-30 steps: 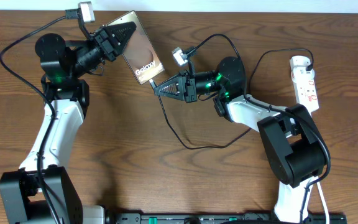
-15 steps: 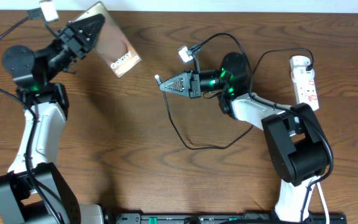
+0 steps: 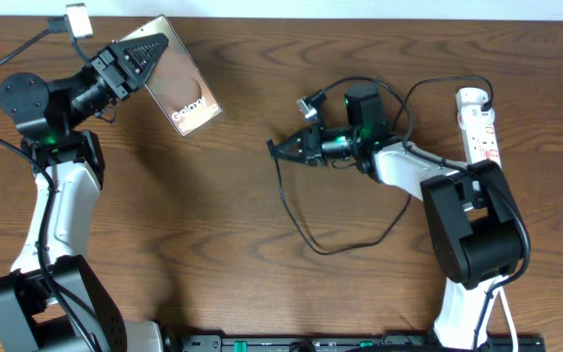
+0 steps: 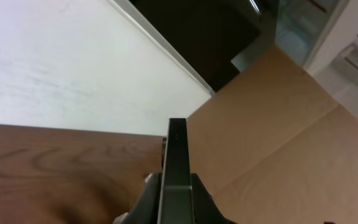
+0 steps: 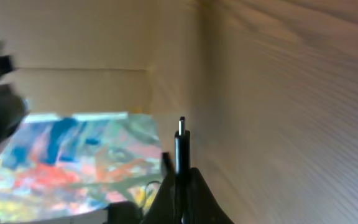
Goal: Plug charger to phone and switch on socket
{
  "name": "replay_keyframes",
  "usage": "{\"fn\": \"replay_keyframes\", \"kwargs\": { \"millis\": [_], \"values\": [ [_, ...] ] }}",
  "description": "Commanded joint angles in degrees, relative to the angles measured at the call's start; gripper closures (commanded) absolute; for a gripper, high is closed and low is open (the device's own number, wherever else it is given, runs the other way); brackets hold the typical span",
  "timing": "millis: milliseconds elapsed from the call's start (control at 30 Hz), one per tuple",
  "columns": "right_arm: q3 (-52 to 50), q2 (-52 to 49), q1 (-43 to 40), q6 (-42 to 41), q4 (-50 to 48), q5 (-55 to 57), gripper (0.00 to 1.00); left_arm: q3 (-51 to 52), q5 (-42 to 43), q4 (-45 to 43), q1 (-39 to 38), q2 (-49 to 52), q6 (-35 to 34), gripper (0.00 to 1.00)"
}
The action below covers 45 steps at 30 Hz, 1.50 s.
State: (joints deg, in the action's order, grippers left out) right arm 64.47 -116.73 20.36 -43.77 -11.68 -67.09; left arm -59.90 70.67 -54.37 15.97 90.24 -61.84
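Note:
The phone (image 3: pixel 186 100), glossy brown-gold with white lettering, hangs tilted above the table's far left. My left gripper (image 3: pixel 148 61) is shut on its upper edge. In the left wrist view the phone (image 4: pixel 177 155) shows edge-on between the fingers (image 4: pixel 146 198). My right gripper (image 3: pixel 278 149) is shut on the charger's connector end and points left toward the phone, well apart from it. The connector (image 5: pixel 181 146) sticks up from the right gripper (image 5: pixel 182 186). The black cable (image 3: pixel 335 252) loops over the table toward the white socket (image 3: pixel 483 132) at the far right.
A black rail (image 3: pixel 340 343) runs along the table's front edge. A white wall (image 4: pixel 55 68) and a brown cardboard box (image 4: pixel 278 137) lie beyond the far edge. A colourful sheet (image 5: pixel 73 155) shows in the right wrist view.
My left arm has swung left, carrying the phone away from the centre. The right gripper has drawn back to the right with the connector, so the gap between them has widened.

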Motion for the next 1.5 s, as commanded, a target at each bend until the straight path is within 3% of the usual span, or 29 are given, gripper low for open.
{"fn": "replay_keyframes", "kwargs": {
  "millis": [0, 333, 600, 733, 1100, 1467],
  "values": [
    [0.3, 0.5, -1.0, 10.2, 6.3, 7.1, 0.99, -0.3, 1.9, -0.9, 0.0, -0.2, -1.1, 0.93],
    [1.4, 1.1, -2.9, 19.8, 25.7, 20.1, 0.99, -0.3, 2.4, -0.9, 0.0, -0.2, -1.0, 0.93],
    [10.5, 1.7, -2.8, 26.8, 49.5, 38.5, 0.99, -0.3, 3.8, -0.8, 0.0, -0.2, -0.1, 0.93],
    [12.7, 1.7, -2.5, 27.1, 56.3, 44.7, 0.99, -0.3, 3.8, -0.8, 0.0, -0.2, -0.1, 0.93],
    [12.5, 1.6, 0.5, 25.8, 67.9, 57.8, 0.99, -0.3, 4.4, -0.8, 0.0, -0.2, 0.3, 0.93],
    [7.0, 1.3, 3.9, 23.6, 66.8, 58.2, 0.99, -0.3, 5.4, -0.8, 0.0, -0.2, 0.3, 0.93]
  ]
}}
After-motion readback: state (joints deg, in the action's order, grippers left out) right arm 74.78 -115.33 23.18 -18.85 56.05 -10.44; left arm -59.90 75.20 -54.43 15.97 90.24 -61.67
